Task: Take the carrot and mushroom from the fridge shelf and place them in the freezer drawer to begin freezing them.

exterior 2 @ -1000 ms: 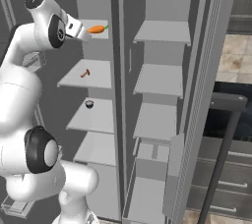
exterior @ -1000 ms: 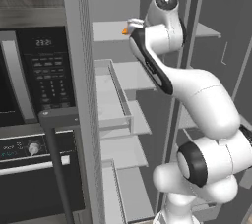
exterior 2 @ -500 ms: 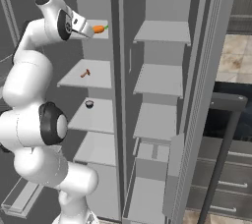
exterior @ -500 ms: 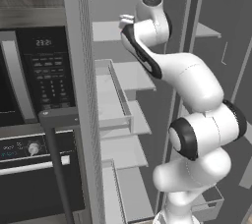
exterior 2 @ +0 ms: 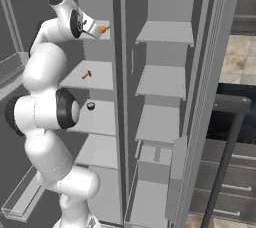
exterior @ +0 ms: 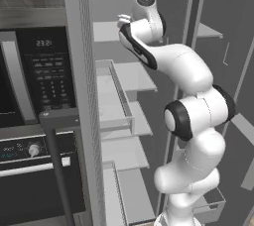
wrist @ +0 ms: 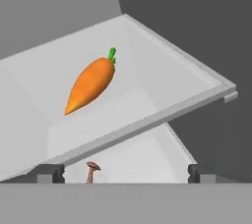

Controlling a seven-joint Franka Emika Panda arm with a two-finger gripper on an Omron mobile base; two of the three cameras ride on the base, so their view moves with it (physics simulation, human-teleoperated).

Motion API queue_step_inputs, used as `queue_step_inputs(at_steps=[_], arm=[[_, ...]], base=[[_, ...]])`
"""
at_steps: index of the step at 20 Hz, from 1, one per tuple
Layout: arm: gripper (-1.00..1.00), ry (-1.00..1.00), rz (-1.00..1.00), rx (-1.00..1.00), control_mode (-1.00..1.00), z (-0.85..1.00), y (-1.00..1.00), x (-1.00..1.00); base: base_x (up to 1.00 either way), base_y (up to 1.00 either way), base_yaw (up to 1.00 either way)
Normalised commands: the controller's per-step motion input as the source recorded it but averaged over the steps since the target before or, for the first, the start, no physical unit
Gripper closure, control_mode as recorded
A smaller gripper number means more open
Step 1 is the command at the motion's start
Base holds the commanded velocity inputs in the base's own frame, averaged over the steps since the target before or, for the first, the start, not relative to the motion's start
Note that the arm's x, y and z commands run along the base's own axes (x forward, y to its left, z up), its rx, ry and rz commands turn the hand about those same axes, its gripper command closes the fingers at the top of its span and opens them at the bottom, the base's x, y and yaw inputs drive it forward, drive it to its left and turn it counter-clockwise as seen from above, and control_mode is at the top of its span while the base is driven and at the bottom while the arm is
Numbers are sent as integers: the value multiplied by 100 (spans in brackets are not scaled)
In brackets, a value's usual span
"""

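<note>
Since the earlier frames the arm has swung its upper links toward the fridge, and the hand has come up level with the top fridge shelf (exterior 2: 97, 28), closer to the carrot (exterior 2: 103, 29) than before.

Taking the carrot as the landmark: in the left base view the microwave (exterior: 34, 74) and oven (exterior: 30, 180) stand far left of it, beyond the fridge's side wall, and the white arm rises from the lower right with its hand at the top shelf. In the right base view the claw (exterior 2: 94, 25) sits just left of the carrot, close beside it; whether it touches cannot be told. The carrot lies on the fridge shelf, orange body with its green tip pointing right. Below the carrot, one shelf down, lies the small brown mushroom (exterior 2: 86, 74); another shelf down sits a small dark round thing (exterior 2: 90, 106). Right of the carrot, past the centre divider, is a second column of shelves.

In the hand view the carrot (wrist: 91, 85) rests on the pale shelf (wrist: 162, 85), above and between the two dark fingertips (wrist: 49, 173), which stand wide apart and hold nothing. The mushroom (wrist: 91, 170) shows below the shelf's front edge.
</note>
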Motion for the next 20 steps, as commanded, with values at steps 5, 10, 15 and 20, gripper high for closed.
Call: queue_step_inputs(at_steps=[5,10,15,20], arm=[[-100,5,-5,5,-100,-7,0,55],[-100,6,-4,4,-100,-7,0,51],[-100,5,-5,2,-100,-18,0,45],[-100,-2,-1,4,-100,-9,0,27]], base=[[0,0,0],[0,0,0],[0,0,0],[0,0,0]])
